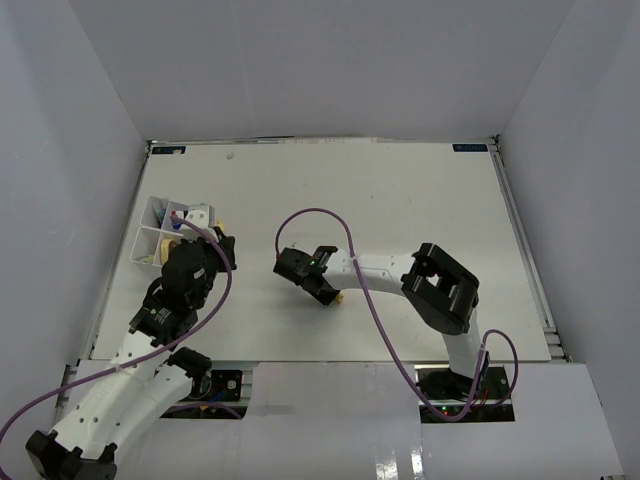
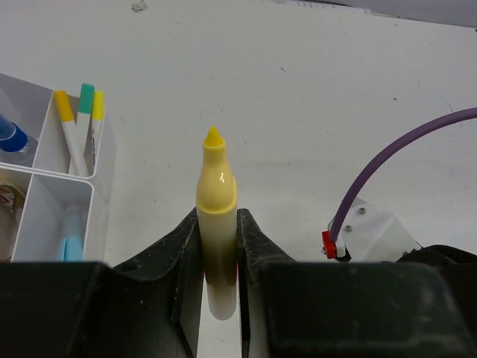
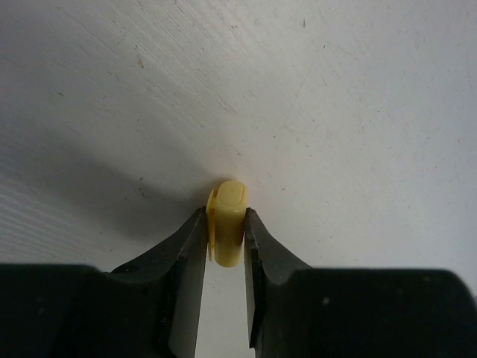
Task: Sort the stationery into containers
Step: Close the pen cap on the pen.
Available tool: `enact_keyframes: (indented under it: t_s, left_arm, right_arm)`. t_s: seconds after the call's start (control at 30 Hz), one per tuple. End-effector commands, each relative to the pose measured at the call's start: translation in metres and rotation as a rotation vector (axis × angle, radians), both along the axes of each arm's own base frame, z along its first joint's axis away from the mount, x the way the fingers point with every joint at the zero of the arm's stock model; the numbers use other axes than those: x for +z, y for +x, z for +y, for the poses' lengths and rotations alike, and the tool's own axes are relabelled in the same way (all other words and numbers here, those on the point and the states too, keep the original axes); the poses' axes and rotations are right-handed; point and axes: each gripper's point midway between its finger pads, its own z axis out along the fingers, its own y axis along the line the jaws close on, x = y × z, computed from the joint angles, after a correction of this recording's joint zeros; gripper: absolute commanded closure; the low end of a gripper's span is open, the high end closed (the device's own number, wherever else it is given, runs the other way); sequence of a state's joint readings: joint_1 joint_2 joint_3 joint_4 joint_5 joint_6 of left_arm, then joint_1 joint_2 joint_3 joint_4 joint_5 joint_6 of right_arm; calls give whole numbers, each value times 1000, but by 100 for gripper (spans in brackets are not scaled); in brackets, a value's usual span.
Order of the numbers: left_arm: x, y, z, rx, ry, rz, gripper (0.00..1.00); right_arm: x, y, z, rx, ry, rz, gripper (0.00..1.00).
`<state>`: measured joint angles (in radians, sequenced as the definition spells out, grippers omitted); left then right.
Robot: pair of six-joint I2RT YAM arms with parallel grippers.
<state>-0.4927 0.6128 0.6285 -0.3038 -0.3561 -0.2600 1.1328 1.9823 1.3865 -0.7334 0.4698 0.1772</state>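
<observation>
My left gripper (image 2: 218,224) is shut on a yellow marker (image 2: 216,194), whose bare pointed tip sticks out ahead of the jaws, above the table. To its left stands the white divided tray (image 2: 102,168), also seen at the table's left side (image 1: 150,242). The tray holds thin pens (image 2: 74,142) with yellow and teal caps, a blue-capped bottle (image 2: 10,139) and a pale blue item (image 2: 71,240). My right gripper (image 3: 226,224) is low on the table's middle (image 1: 335,293), its jaws closed on both sides of a small yellow piece (image 3: 227,212) that looks like a marker cap.
White walls enclose the table on three sides. A purple cable (image 1: 345,250) loops over the right arm, and the same cable (image 2: 395,156) runs past a white bracket (image 2: 373,227) at the right of the left wrist view. A tan ring (image 2: 6,198) shows in the tray, at the left edge of the left wrist view.
</observation>
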Motion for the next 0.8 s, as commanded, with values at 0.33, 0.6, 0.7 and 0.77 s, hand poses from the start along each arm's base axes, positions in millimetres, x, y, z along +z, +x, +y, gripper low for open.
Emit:
enact_keyframes:
  t_s: [0.33,0.6,0.7,0.77]
  left_arm:
    - [29,-30,-94,-583,-93,-104,94]
    - [49,-65,-146,-996,-119,-157,94]
    - [59,-73,-159,-1119,-120,-178,95]
    - [66,-78,-168,-1207,-126,-195,95]
  right_arm:
    - [154,12,26,87,553,-259,88]
    - [274,20,4,178,967,-462,88]
    - [307,19,-3,259,1076,-506,89]
    - [324,13,-5,325,1146,-513,90]
